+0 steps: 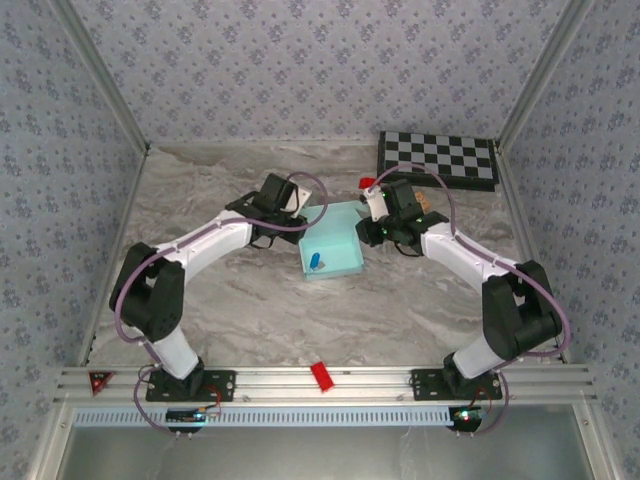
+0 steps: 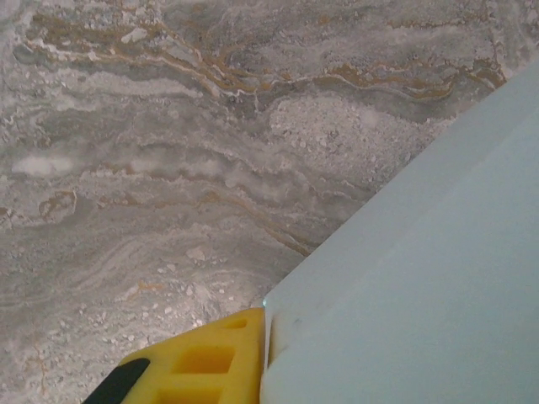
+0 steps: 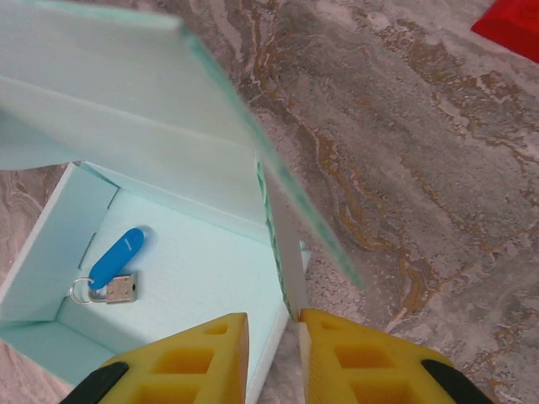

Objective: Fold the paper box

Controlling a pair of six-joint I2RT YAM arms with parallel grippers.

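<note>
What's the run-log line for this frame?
box: open, walls up | left gripper: at flap edge, grip unclear | right gripper: open, astride wall | inside: blue fob

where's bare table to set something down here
Bare marble table: the near strip between the paper box and the aluminium rail, and the far-left patch between the left arm and the back wall. Crowded: the middle, where the left gripper and right gripper meet the box, and the far-right corner with the checkerboard.

Soft, even light washes the marble-patterned table (image 1: pixel 400 310), casting only faint shadows; close to the right wrist camera, the edge of the paper box (image 3: pixel 126 109) blurs.
</note>
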